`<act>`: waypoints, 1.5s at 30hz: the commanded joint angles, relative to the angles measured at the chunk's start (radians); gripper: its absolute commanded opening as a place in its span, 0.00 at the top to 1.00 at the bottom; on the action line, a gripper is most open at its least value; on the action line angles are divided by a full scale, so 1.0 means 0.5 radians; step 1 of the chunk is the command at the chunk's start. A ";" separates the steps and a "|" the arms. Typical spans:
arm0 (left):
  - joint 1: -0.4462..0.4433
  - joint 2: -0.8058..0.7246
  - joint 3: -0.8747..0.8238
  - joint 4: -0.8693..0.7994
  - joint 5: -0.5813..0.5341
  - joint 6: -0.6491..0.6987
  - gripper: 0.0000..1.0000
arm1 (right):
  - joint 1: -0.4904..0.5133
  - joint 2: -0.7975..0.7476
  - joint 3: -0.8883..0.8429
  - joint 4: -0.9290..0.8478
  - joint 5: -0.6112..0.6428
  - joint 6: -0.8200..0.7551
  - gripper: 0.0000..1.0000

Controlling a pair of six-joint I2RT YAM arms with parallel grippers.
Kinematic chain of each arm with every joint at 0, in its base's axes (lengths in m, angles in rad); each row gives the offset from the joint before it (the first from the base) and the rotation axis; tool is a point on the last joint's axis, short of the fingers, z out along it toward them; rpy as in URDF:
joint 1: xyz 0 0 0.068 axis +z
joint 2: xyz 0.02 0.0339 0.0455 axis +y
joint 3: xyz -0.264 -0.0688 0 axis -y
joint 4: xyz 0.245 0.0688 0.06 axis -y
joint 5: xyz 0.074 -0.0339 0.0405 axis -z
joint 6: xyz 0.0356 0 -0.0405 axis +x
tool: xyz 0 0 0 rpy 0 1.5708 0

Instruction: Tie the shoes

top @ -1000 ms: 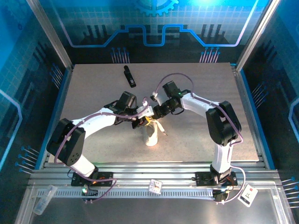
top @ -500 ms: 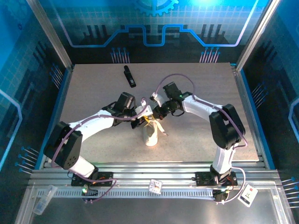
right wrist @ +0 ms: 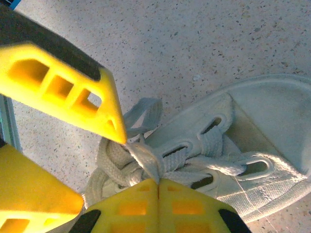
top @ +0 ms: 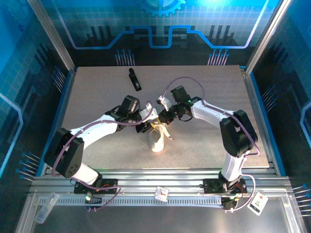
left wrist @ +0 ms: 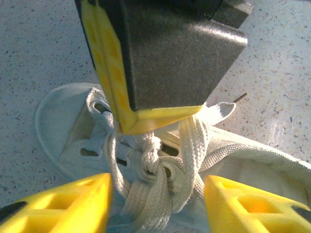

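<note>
Knotting is the step in hand, as I judge it, with the first crossing made and the bow not yet formed. On my left side, my left gripper (top: 147, 127) hangs over the sneaker (top: 156, 141) with its jaws spread wide. From its wrist view the two yellow fingers (left wrist: 63, 204) stand either side of the laces (left wrist: 192, 145), touching nothing that I can make out, and a tight little knot (left wrist: 151, 148) sits between the eyelet rows just ahead of them. The sneaker lies about midway between the left and right edges of the table (top: 97, 97), nearer the near edge than the far one. A black bar (top: 135, 79) lies well apart from it toward the far edge. To the right, my right gripper (top: 159, 119) reaches in from the right side and meets the left one over the laces. Its jaws are closed, and in its wrist view the fingertips pinch one flat strand (right wrist: 146, 162) just above the knot, holding it up off the tongue. What comes next, I think, calls for my open left jaws to close on the loose strand beside the knot, so that both ends can be drawn apart or folded into loops. The risk is that pulling lifts the light sneaker, since nothing pins it down.
</note>
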 commanded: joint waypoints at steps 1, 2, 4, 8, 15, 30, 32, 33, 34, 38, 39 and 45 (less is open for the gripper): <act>-0.012 -0.069 0.014 -0.051 0.000 0.117 0.43 | 0.016 -0.062 -0.019 0.018 -0.060 -0.041 1.00; -0.011 -0.062 0.027 -0.068 0.000 0.134 0.41 | 0.017 -0.066 -0.021 0.021 -0.063 -0.044 1.00; -0.010 -0.037 0.066 -0.112 0.005 0.165 0.40 | 0.015 -0.074 -0.034 0.036 -0.066 -0.045 1.00; -0.011 0.054 0.154 -0.188 0.025 0.184 0.40 | 0.013 -0.099 -0.059 0.067 -0.071 -0.051 1.00; -0.007 0.127 0.215 -0.146 0.067 0.133 0.39 | 0.005 -0.138 -0.100 0.098 -0.092 -0.072 1.00; -0.009 0.215 0.301 -0.235 0.157 0.114 0.39 | -0.013 -0.163 -0.146 0.106 -0.112 -0.086 1.00; -0.008 0.226 0.313 -0.266 0.144 0.114 0.39 | -0.013 -0.171 -0.152 0.109 -0.112 -0.087 1.00; -0.009 0.235 0.320 -0.275 0.129 0.114 0.40 | -0.015 -0.174 -0.157 0.110 -0.112 -0.085 1.00; -0.009 0.242 0.326 -0.280 0.103 0.105 0.40 | -0.013 -0.179 -0.161 0.114 -0.115 -0.088 1.00; -0.009 0.271 0.342 -0.244 -0.003 0.032 0.43 | -0.015 -0.206 -0.192 0.132 -0.126 -0.095 1.00; -0.009 0.274 0.344 -0.237 -0.013 0.016 0.43 | -0.016 -0.208 -0.200 0.136 -0.129 -0.095 1.00; -0.009 0.297 0.351 -0.233 -0.019 -0.005 0.43 | -0.017 -0.235 -0.230 0.149 -0.143 -0.099 1.00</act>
